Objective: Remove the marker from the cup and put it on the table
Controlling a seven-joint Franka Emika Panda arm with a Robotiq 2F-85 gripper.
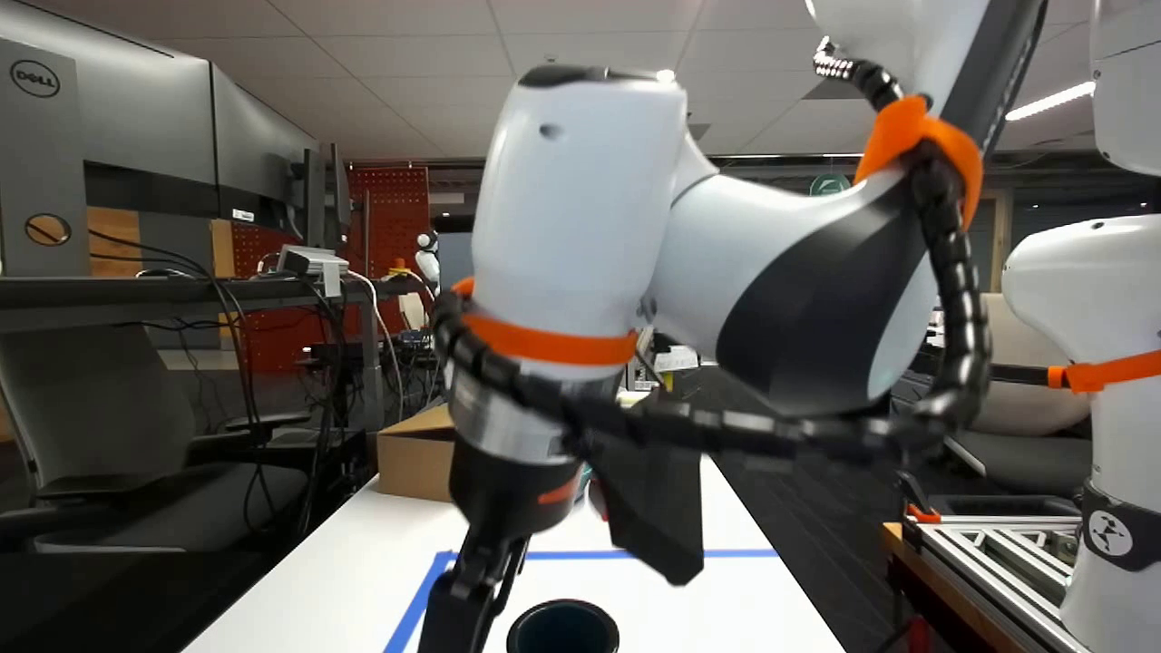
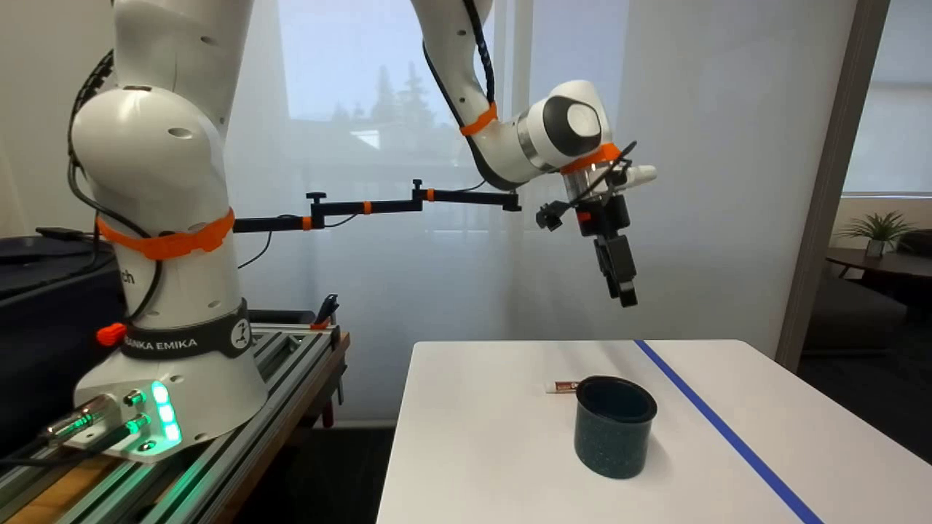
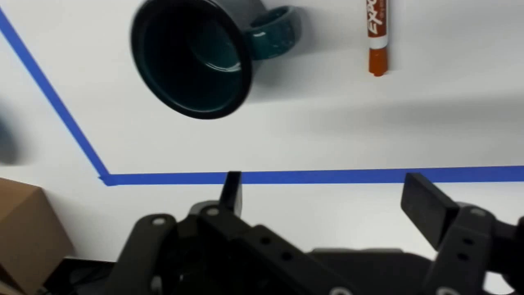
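Observation:
The marker is orange-red with a white band and lies on the white table, beside the cup and apart from it in the wrist view. In an exterior view the marker lies behind the cup, partly hidden by it. The dark teal cup has a black rim and a handle and stands upright. I see nothing in the visible part of its inside. It also shows at the bottom of an exterior view. My gripper is open and empty, well above the table; it also shows tilted in an exterior view.
Blue tape marks a corner and lines on the table. A brown cardboard box stands at the far end; it also shows in the wrist view. A blurred blue-grey thing is at the wrist view's left edge.

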